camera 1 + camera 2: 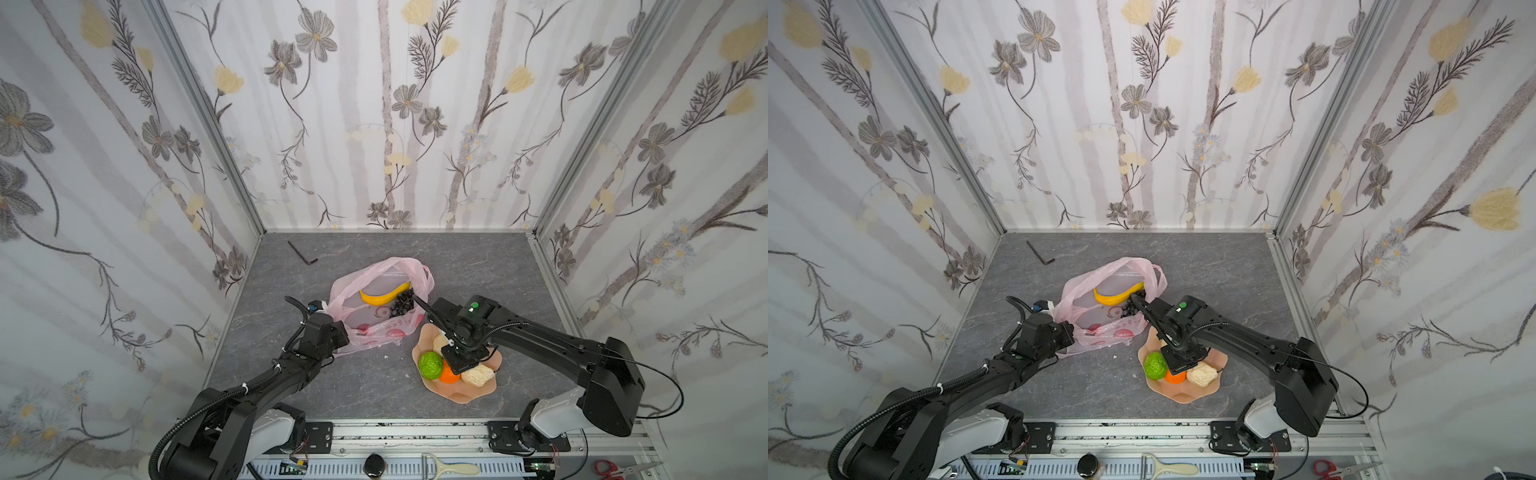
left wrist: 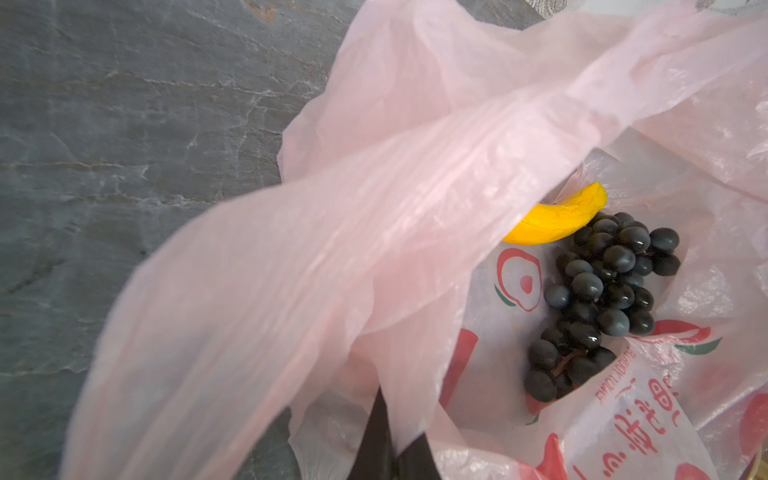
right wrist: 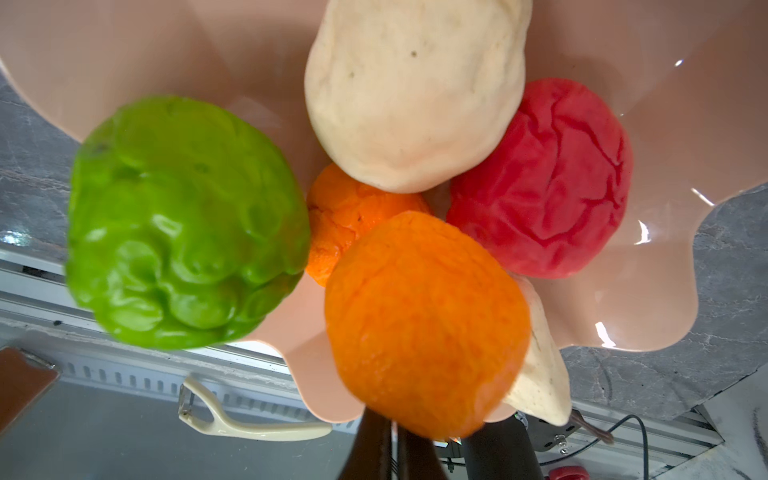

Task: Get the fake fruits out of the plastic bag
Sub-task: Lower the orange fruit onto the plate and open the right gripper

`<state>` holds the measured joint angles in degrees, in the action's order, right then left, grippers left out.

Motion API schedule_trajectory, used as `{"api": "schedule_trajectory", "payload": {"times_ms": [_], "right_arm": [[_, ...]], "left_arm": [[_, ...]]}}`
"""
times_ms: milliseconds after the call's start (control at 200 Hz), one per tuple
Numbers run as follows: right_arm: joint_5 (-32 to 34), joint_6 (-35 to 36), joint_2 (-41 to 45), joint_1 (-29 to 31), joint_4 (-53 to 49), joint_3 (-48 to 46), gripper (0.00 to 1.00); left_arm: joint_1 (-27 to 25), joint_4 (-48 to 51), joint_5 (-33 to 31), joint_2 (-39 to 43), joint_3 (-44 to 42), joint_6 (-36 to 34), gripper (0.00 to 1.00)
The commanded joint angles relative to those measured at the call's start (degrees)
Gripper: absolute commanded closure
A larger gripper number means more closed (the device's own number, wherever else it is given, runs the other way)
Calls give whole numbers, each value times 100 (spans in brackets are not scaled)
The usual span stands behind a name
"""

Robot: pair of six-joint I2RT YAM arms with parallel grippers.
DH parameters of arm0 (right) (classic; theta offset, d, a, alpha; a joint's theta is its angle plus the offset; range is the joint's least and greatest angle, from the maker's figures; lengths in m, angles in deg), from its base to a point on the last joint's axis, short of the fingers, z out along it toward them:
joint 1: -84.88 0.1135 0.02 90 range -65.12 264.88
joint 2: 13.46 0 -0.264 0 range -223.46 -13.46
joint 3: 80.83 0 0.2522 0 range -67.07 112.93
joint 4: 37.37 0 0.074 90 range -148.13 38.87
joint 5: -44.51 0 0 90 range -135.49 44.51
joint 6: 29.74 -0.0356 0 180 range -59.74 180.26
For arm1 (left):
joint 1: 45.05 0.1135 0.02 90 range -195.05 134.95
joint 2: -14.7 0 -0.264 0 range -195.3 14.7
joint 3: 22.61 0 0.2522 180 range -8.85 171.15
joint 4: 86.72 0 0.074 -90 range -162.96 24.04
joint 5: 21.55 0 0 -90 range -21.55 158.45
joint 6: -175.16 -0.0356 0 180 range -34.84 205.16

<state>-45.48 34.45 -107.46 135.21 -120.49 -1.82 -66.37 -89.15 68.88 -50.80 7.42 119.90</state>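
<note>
The pale-pink plastic bag (image 1: 376,328) lies mid-table with its mouth open. Inside it lie a yellow banana (image 1: 384,295) (image 2: 557,220) and a dark grape bunch (image 1: 402,303) (image 2: 602,299). My left gripper (image 2: 392,440) (image 1: 343,332) is shut on the bag's near edge, with pink film pinched between its fingers. My right gripper (image 3: 390,444) (image 1: 455,365) hangs shut and empty over the peach dish (image 3: 124,62). An orange ball (image 3: 424,324) lies just past its tips. Also in the dish are a green ball (image 3: 183,220), a red ball (image 3: 548,183), a second orange ball (image 3: 353,220) and beige balls (image 3: 415,91).
A black hex key (image 1: 302,254) lies at the back left of the grey table. A cream peeler (image 1: 449,467), a black knob (image 1: 374,465) and red scissors (image 1: 611,467) sit on the front rail. Flowered walls close in three sides.
</note>
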Motion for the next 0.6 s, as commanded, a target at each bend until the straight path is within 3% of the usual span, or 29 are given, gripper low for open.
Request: {"api": "schedule_trajectory", "payload": {"times_ms": [0,210,600], "right_arm": [[189,75,-107,39,-8,74,100],[411,102,-263,109,-34,108,99],[528,154,-389,171,21,198,84]], "left_arm": [[3,-160,-65,37,-18,19,100],[10,-181,-69,45,-44,16,100],[5,-192,-43,57,-63,16,100]]}}
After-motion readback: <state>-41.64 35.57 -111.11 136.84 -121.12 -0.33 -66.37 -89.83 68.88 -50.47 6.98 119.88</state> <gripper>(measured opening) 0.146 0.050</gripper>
